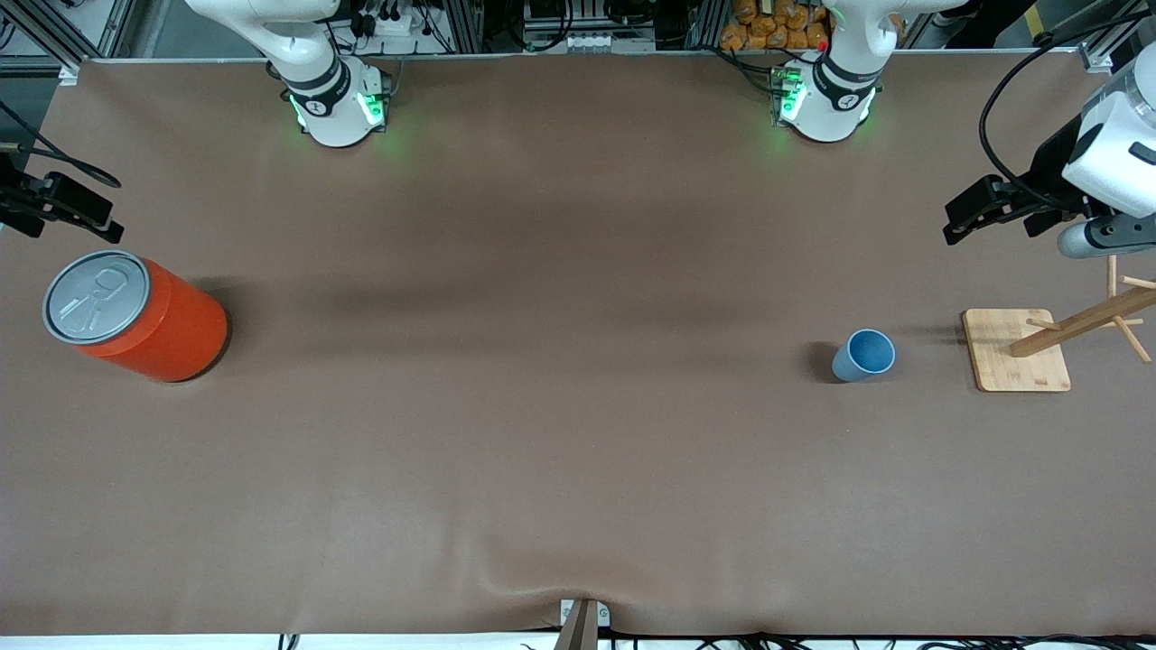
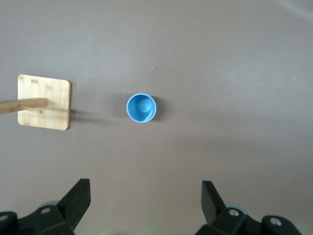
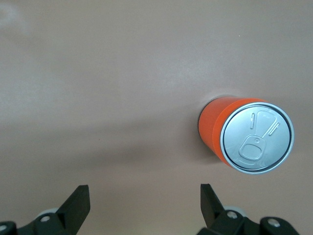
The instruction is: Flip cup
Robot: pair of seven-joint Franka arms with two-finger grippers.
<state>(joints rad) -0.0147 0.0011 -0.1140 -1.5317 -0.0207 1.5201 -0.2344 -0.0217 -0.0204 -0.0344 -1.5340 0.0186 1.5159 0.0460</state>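
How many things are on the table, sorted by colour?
Blue: 1, the cup, standing with its mouth up.
Orange-red: 1, the big can with a grey lid, at the right arm's end of the table.
Light wood: 1, the wooden rack on its square base, beside the cup at the left arm's end.
Total: 3

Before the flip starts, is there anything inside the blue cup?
Nothing: the cup stands mouth up on the table, its darker blue floor bare in the left wrist view. What lies under its base is covered.
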